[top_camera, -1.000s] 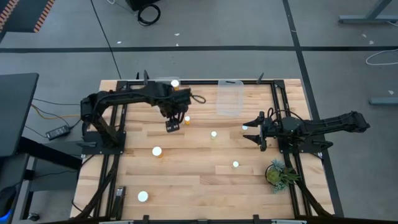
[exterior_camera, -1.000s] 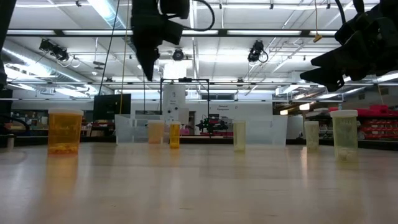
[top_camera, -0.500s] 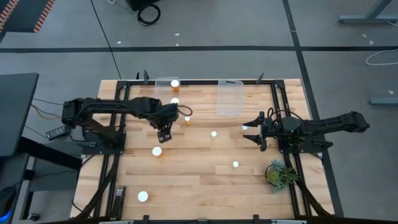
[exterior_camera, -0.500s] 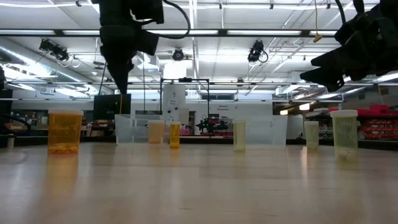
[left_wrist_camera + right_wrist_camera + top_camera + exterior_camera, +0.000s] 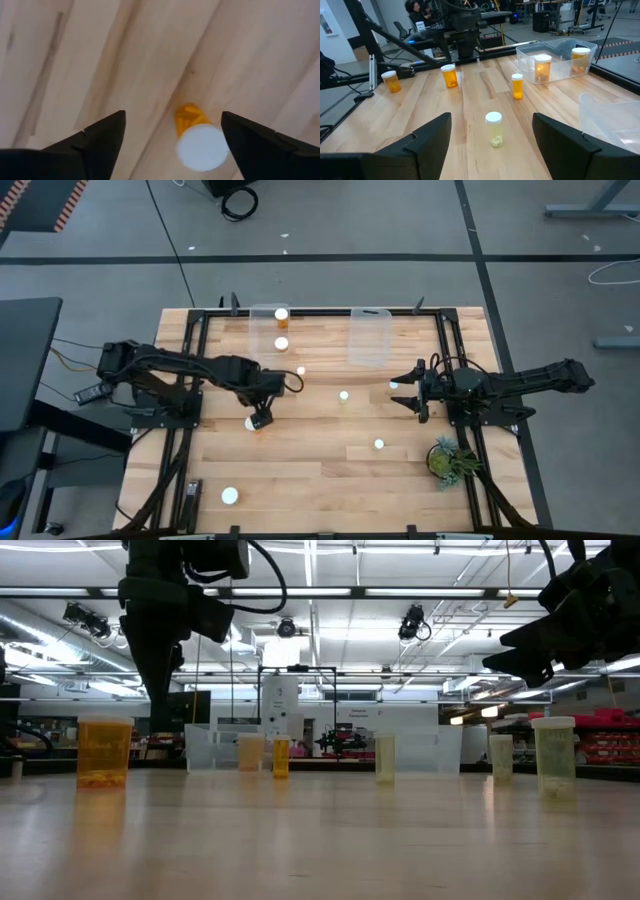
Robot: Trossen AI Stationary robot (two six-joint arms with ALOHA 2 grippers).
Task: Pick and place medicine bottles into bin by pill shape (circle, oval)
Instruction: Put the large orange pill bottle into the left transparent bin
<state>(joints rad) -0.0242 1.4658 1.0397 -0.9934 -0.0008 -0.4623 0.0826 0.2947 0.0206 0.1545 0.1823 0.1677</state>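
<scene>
Amber bottle (image 5: pixel 196 135) lined up between the left gripper (image 5: pixel 172 137)'s spread fingers

It stands upright on the wood table (image 5: pixel 320 470), cap up, directly under the left gripper, which hangs above it, likely ready to drop and pinch. The right gripper (image 5: pixel 412 389) waits spread near the empty tub (image 5: pixel 368 340); two bottles sit in the other tub (image 5: pixel 268 320). No readable labels.
</scene>
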